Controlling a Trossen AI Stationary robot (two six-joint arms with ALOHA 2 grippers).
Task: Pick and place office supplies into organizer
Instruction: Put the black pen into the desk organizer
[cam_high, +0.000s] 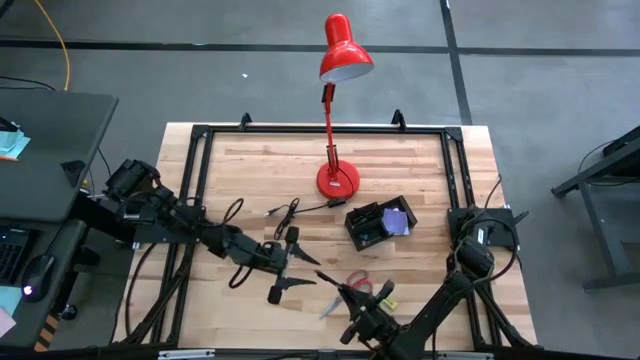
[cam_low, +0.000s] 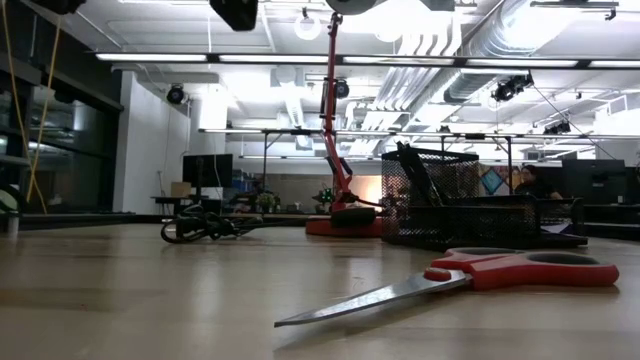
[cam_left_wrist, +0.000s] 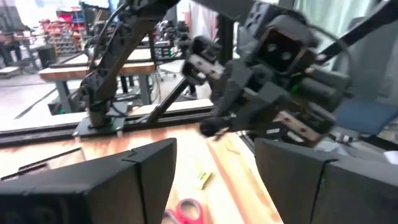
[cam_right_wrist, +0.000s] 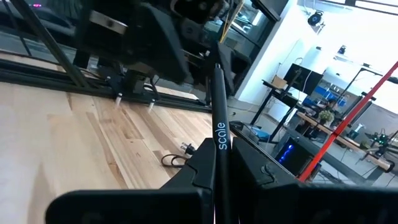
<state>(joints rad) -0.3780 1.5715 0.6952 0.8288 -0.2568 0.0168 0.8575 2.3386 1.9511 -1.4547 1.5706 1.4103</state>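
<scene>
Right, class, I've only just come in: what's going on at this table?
Two robot arms are tidying office supplies into a black organizer near the red lamp. The right gripper is shut on a thin black pen, held above the table. The left gripper is open, with nothing in it. The red-handled scissors lie on the table, not yet put away.
</scene>
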